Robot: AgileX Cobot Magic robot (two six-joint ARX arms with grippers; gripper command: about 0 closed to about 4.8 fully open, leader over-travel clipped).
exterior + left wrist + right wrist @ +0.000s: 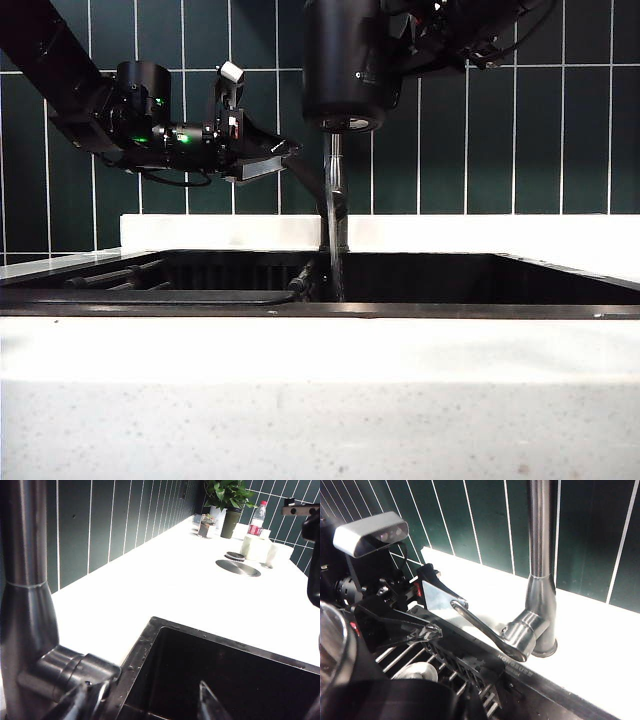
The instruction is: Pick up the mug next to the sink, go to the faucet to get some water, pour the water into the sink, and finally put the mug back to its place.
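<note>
Partly open left hand [445, 615] astride faucet lever [485, 630]

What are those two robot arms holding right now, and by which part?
The right gripper holds the matte black cylindrical mug high over the sink, apparently by its handle; the exact spot is hidden. The left gripper holds nothing: its fingers stand open around the faucet's lever.

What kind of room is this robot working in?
Most likely a kitchen. There is a black sink set in a white countertop, a tall metal faucet behind it, and dark green wall tiles.
</note>
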